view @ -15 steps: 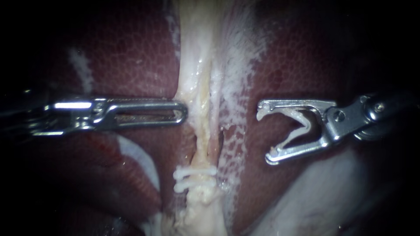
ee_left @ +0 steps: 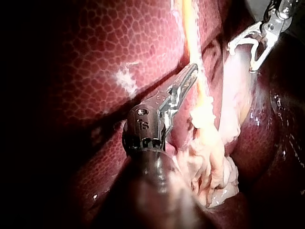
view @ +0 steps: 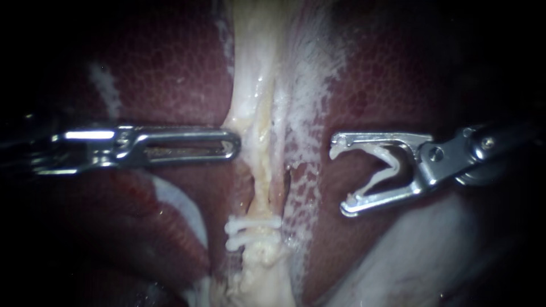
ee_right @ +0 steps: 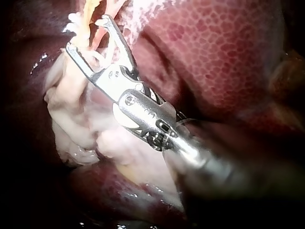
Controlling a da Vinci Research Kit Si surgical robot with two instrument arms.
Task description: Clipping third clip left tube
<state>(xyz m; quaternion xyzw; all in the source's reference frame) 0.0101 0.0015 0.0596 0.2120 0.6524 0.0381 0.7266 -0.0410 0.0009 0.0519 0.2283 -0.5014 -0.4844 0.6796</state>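
The pale tube (view: 256, 142) ran upright through the middle of the endoscope view, with the right instrument (view: 341, 177) just to its right and not touching it. The instrument's jaws stood wide apart, their mouth turned toward the tube. An open white clip (view: 387, 165) sat between them, held along both inner faces. A strip of white-flecked liver (view: 170, 74) showed between the jaw tips and the tube.

On the opposite side, the left instrument (view: 234, 143) lay level, its slotted jaws pressed together and its tip at the tube's edge. It could not be told whether the tip touched the tube or pinched a little of it. Lower on the tube, two white clips (view: 253, 232) sat close together, one just below the other.

Both shafts faded into darkness at the edges of the endoscope view. In the right wrist view the open jaws overlapped the tube and the clips, so the gap between them could not be judged there. The tube's ragged lower end was cut off by the edge of the endoscope view.
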